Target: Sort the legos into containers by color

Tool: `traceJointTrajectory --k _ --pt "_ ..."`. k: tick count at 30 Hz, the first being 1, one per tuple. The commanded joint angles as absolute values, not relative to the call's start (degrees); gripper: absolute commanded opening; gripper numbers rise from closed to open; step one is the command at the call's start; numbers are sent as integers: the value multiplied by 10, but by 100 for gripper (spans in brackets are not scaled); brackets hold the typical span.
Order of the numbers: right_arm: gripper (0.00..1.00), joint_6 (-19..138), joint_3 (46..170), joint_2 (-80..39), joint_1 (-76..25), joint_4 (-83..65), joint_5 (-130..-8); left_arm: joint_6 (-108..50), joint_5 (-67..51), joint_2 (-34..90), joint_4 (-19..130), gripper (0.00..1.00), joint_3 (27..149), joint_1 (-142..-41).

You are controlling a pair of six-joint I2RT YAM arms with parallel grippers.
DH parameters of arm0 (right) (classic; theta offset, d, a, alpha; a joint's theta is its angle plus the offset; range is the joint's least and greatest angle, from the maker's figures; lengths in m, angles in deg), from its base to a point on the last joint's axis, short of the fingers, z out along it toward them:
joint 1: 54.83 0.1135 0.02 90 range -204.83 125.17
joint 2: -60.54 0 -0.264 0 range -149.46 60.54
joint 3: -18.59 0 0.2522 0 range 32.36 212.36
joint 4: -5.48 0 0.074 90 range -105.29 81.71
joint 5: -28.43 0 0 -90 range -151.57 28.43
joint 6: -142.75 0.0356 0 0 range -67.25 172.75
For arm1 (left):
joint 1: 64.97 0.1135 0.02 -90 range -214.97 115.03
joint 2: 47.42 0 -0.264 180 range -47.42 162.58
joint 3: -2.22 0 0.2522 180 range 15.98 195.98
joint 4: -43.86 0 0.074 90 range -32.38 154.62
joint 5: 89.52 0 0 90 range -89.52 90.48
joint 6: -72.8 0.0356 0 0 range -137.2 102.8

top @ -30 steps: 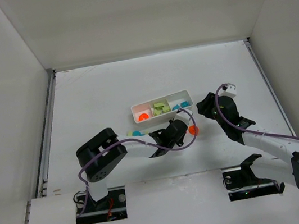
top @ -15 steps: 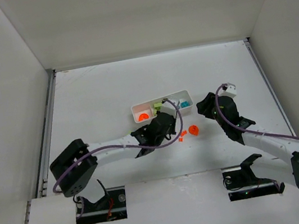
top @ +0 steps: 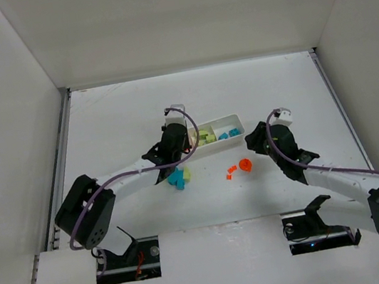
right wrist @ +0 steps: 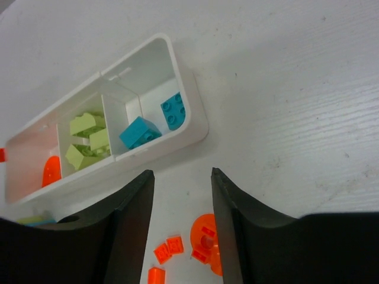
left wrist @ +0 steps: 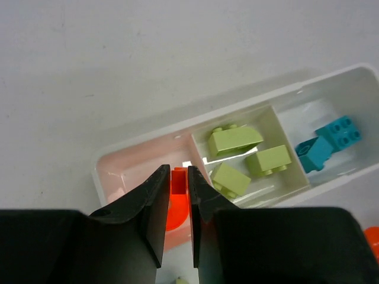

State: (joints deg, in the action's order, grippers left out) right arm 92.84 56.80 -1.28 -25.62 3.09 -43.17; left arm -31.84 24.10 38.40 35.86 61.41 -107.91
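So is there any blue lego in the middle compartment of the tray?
No, the middle compartment holds only three yellow-green bricks; the two blue bricks lie in the end compartment next to it.

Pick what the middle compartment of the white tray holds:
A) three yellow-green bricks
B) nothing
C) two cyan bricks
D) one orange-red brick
A: the left wrist view shows three yellow-green bricks lying in the middle compartment of the tray, while the cyan bricks sit in the end compartment next to it.
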Motion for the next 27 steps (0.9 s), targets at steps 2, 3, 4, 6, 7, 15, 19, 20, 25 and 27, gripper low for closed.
traceJointTrajectory --k 2,3,4,6,7,15,19,20,25,27 --pt "39 913 600 6 -212 -26 -375 -318 225 402 352 17 625 -1065" --pt "38 913 602 6 -204 -46 -357 -317 228 408 355 18 629 -1068" --pt "39 917 603 5 -197 -66 -342 -315 232 414 358 18 633 -1069" --pt "44 930 607 -4 -186 -99 -323 -314 243 422 361 19 635 -1074" --pt "54 940 613 -15 -174 -113 -317 -314 252 426 361 20 635 -1077" --pt "66 977 621 -77 -122 -133 -296 -319 290 405 350 35 621 -1100" --pt "60 977 635 -124 -123 -124 -298 -324 290 367 347 38 606 -1118" --pt "58 977 638 -135 -122 -123 -299 -326 290 356 347 38 602 -1124" --pt "52 976 653 -170 -122 -109 -298 -335 285 293 349 41 566 -1161" --pt "48 976 663 -186 -122 -109 -298 -342 284 273 351 41 550 -1176"
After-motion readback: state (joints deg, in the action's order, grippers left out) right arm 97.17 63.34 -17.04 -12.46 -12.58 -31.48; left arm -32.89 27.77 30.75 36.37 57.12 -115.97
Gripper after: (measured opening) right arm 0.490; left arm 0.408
